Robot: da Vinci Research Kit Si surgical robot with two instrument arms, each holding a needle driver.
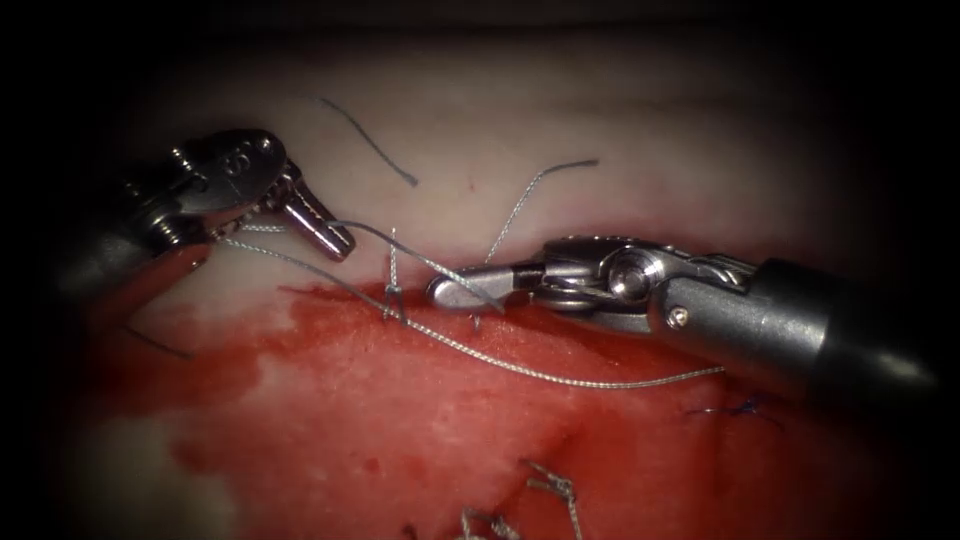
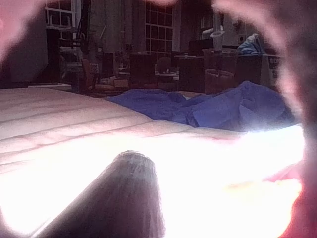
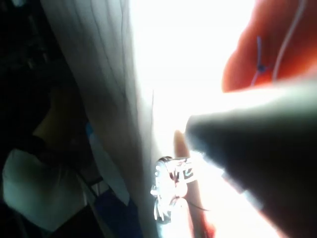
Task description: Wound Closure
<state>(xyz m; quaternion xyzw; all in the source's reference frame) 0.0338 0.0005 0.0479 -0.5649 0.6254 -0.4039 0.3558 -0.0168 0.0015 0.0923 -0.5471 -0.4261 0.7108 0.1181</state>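
Above the red-stained tissue (image 1: 420,420) in the endoscope view, the left pincer (image 1: 325,232) is gripping grey braided thread (image 1: 560,378); the right pincer (image 1: 465,290) is lying closed under another strand, while the left wrist view is showing a blue cloth (image 2: 218,106).

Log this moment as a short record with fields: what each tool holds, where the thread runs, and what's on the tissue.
left tool: jaws shut on the thread
right tool: jaws shut on nothing, at the cut
needle: cannot tell
thread path: from the left tool across the knot, then along the cut toward the right
tissue: red fluid below the cut; cut ends of thread above it
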